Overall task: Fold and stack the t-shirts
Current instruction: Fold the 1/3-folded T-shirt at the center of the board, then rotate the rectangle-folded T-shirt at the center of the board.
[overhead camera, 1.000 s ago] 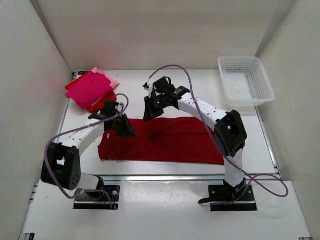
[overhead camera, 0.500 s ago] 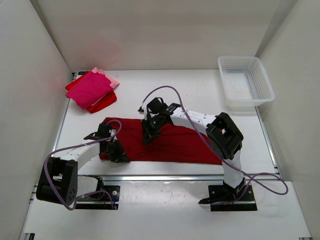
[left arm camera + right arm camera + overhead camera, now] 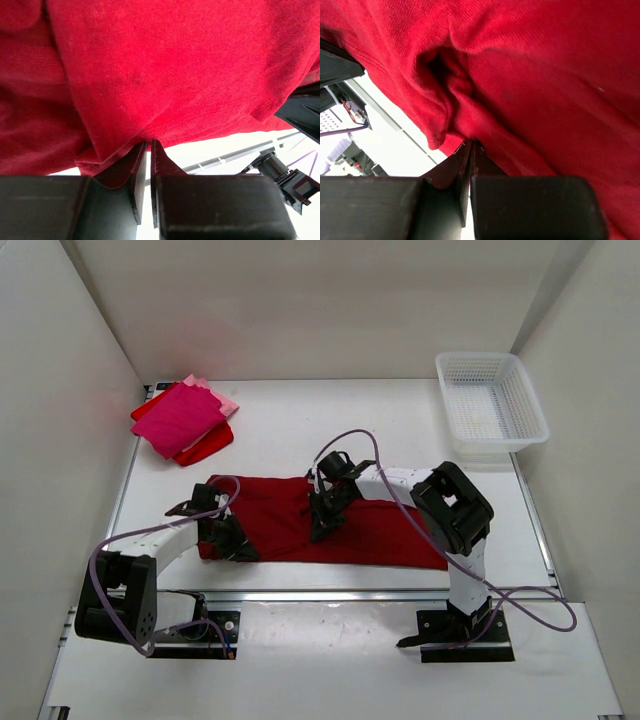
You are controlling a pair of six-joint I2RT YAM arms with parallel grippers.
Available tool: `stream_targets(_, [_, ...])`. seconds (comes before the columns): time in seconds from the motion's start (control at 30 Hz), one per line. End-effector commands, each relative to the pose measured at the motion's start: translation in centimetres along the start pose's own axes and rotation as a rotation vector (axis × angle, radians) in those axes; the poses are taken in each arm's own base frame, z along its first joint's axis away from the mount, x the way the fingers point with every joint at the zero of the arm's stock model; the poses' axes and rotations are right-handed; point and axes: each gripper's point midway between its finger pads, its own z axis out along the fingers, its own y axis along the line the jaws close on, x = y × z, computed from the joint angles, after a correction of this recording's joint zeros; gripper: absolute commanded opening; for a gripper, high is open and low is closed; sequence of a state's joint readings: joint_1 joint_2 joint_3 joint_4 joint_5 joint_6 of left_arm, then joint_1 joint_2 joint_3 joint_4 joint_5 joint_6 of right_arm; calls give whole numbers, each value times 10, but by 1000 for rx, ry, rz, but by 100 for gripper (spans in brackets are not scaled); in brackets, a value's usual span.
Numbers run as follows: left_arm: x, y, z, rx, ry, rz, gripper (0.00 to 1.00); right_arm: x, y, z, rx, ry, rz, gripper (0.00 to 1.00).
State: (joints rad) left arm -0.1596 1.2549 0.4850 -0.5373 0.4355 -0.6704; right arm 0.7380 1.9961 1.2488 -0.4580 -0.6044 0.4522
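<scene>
Overhead and wrist views, read left to right, with every place given from the dark red shirt (image 3: 385, 525), which lies spread in a long band across the near part of the counter (image 3: 350, 420).

Just behind the shirt's left end and close to it is the stack of folded shirts (image 3: 185, 420), magenta on top with pink and bright red edges showing beneath.

At the shirt's left near corner, my left tool (image 3: 149, 146) is clamped on the hem. The wrist view shows the cloth pinched between fingers that are almost together.

Near the shirt's middle, a little left of centre, my right tool (image 3: 471, 145) is closed tight on a bunched fold, with the fabric puckering above the pinch.

Beyond the shirt's right end and well apart from it stands the white basket (image 3: 492, 445), which is not involved.

Handling, as I judge it: the shirt is light, soft and limp, so it will sag and crease wherever I do not support it, and it is not fragile. It is best taken at hems and corners, two holds spaced along one edge, so the fold line stays straight. A hold in the middle of the cloth may gather several layers.
</scene>
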Motion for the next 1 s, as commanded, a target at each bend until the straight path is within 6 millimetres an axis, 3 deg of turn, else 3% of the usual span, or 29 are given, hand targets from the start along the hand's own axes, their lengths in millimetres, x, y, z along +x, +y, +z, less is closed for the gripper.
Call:
stream_targets(0.0, [-6,-13,-4,44,-12,22,18,-12,18,-20,-11,-76,-71,1])
stream_targets(0.07, [-16,-30,-13,48,-35,63,17,-13,33,-29,-43,-57,-78,1])
stream_targets(0.1, [-16,-35,-15,38,-35,88,18,-23,46,-36,-58,-76,-115,1])
stream_targets(0.13, [-25,-47,-24,39,-56,115,18,-21,52,-41,-63,-58,-125,1])
stream_targets(0.23, [-54,-99,-53,95,-134,196,18,-50,89,-69,-113,-108,-216,4])
stream_targets(0.33, [-82,-119,-71,109,-204,201,17,-67,94,-79,-129,-132,-244,6])
stream_targets(0.53, [-122,-106,-71,130,-247,103,13,-131,69,-64,-152,-178,-279,8])
stream_targets(0.63, [-148,-110,-78,141,-300,98,13,-165,54,-47,-126,-196,-301,20])
stream_targets(0.67, [-154,-109,-79,137,-309,98,13,-171,49,-39,-141,-195,-284,30])
stream_targets(0.8, [-166,-110,-82,152,-344,101,14,-199,24,-24,-102,-227,-259,46])
stream_targets(0.97, [-166,-96,-76,142,-355,103,15,-230,23,-17,-134,-288,-285,55])
